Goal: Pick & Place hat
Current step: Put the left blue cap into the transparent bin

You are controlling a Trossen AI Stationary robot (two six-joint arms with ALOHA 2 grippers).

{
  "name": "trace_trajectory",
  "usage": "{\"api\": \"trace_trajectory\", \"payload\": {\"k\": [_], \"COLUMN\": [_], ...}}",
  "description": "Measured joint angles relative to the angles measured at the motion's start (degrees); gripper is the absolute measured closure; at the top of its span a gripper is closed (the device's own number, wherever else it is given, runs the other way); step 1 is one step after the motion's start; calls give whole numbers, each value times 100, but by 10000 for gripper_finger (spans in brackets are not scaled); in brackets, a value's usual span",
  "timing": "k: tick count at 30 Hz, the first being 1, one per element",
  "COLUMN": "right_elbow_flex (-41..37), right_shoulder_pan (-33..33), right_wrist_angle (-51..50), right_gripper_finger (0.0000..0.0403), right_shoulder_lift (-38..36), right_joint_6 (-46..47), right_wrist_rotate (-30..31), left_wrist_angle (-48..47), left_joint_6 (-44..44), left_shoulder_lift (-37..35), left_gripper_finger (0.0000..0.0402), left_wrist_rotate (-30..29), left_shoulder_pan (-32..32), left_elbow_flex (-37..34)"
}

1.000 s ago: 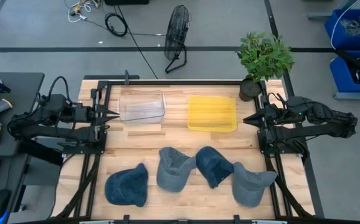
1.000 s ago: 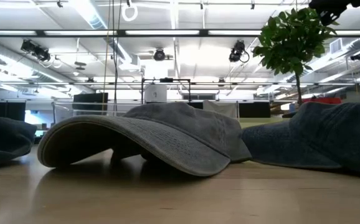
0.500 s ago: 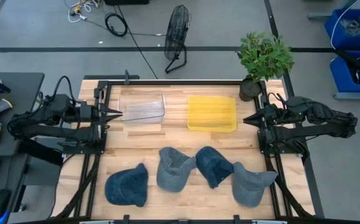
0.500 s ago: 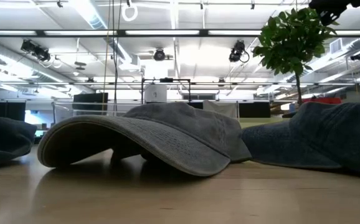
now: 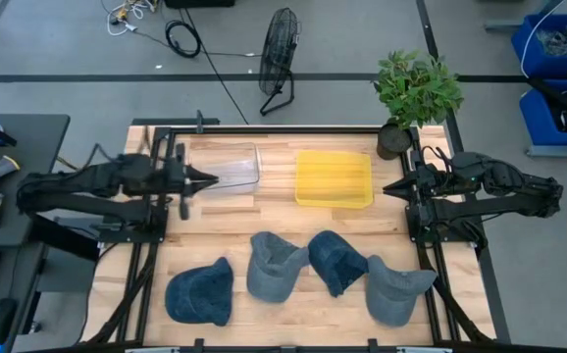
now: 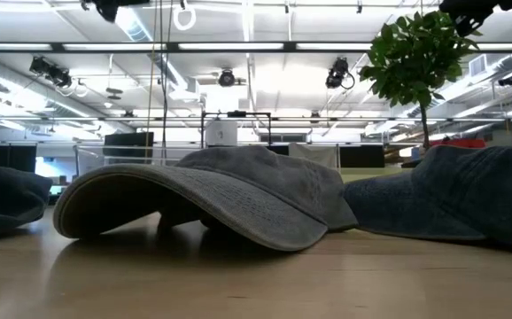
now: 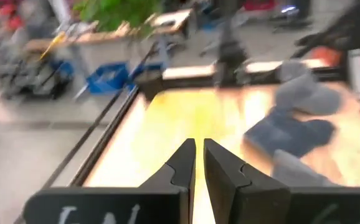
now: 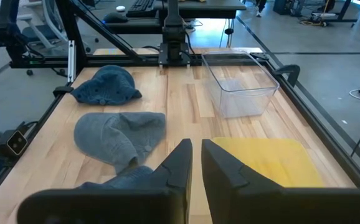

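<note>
Several denim caps lie crown-up along the near part of the table: a dark blue one (image 5: 200,292), a grey-blue one (image 5: 274,263), another dark blue one (image 5: 335,260) and a grey one (image 5: 393,287). In the low view the grey-blue cap (image 6: 212,199) rests on its brim and rim. My left gripper (image 5: 212,180) hovers shut over the near-left corner of the clear bin (image 5: 227,167), far from the caps. My right gripper (image 5: 386,188) waits shut at the table's right side beside the yellow bin (image 5: 334,178). The right wrist view shows three caps (image 8: 104,86) (image 8: 121,134) ahead.
A clear bin (image 8: 239,84) and a yellow bin (image 8: 270,162) sit side by side at the table's far part. A potted plant (image 5: 416,93) stands at the far right corner. Bare wood lies between the bins and the caps. A fan (image 5: 279,44) stands on the floor beyond.
My left gripper has swung from the table's left edge toward the right, out over the clear bin's near-left corner, staying shut. The caps and my right arm have kept still.
</note>
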Motion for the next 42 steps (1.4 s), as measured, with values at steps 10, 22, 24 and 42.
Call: {"api": "trace_trajectory", "payload": {"k": [10, 22, 24, 42], "right_elbow_flex": [-1, -2, 0, 0], "right_shoulder_pan": [1, 2, 0, 2], "right_wrist_angle": [0, 0, -2, 0], "right_gripper_finger": [360, 360, 360, 360], "right_shoulder_lift": [0, 0, 2, 2], "right_joint_6": [2, 0, 2, 2], "right_wrist_rotate": [1, 2, 0, 2], "left_wrist_angle": [-160, -409, -306, -54], "left_joint_6": [-967, -2072, -1945, -1710], "left_shoulder_lift": [768, 1806, 1880, 1905], "left_gripper_finger": [280, 239, 239, 239], "left_wrist_rotate": [-1011, -809, -823, -1013], "left_shoulder_pan": [414, 435, 435, 435], "left_elbow_flex": [0, -247, -247, -247]}}
